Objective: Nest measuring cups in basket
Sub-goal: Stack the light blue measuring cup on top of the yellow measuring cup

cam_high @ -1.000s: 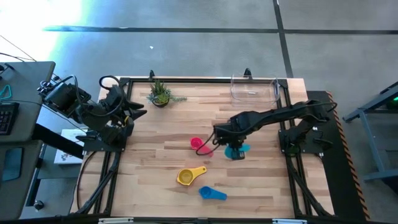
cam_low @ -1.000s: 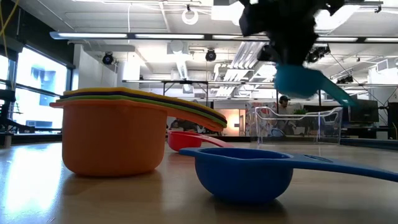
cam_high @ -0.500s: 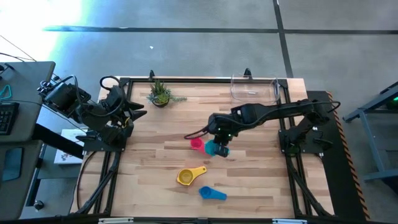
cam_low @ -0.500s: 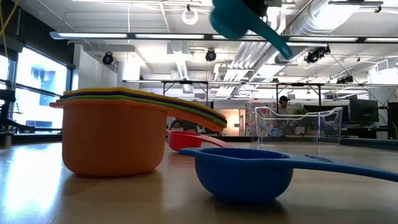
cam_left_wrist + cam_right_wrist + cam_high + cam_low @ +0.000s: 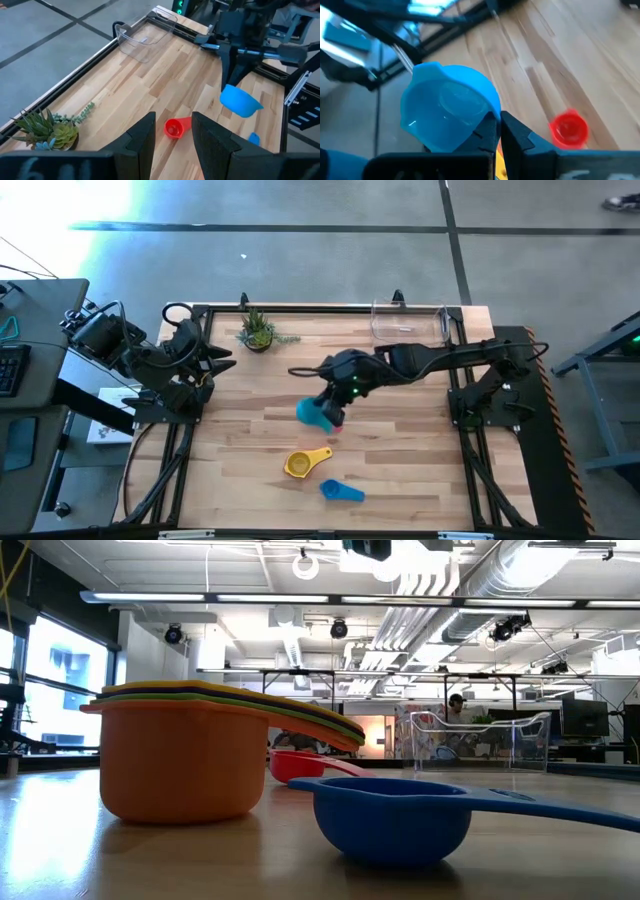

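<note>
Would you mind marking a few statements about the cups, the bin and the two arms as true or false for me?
1. The right end effector holds the light blue cup. True.
2. The clear bin already contains cups. False: it is empty.
3. The red cup lies on the table. True.
4. The left end effector grips the orange cup. False: it waits at the table's left edge, open and empty.
5. The dark blue cup is nested in the orange cup. False: it lies beside it.
</note>
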Motion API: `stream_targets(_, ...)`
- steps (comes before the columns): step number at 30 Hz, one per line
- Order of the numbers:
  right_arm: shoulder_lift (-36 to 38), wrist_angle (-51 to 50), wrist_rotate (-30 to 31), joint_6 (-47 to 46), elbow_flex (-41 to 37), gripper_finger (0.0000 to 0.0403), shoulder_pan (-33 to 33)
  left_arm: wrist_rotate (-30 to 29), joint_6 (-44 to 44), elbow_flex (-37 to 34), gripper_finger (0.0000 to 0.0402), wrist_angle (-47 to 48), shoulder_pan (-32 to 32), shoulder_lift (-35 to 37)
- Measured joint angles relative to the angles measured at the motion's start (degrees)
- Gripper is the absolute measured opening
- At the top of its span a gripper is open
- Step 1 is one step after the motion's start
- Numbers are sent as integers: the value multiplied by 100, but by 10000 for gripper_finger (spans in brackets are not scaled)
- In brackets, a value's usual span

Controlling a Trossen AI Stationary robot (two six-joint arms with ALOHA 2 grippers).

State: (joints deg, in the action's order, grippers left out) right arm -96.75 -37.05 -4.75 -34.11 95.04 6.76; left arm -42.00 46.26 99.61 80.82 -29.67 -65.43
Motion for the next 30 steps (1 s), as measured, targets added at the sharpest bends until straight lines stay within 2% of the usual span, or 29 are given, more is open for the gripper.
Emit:
stream_targets(6, -35, 579, -28, -450, 0, 0, 19, 2, 0, 0, 115, 11, 0, 0)
stream_targets(14, -422, 764, -80, -369, 332, 0, 234, 7, 0, 0, 115, 48, 0, -4)
stream_targets(18, -808, 400, -123, 1, 987, 0, 316, 9, 0, 0, 115, 60, 2, -2)
stream_targets(30, -2140, -1772, -200, 839, 3090, 0, 313, 7, 0, 0, 115, 90, 2, 2)
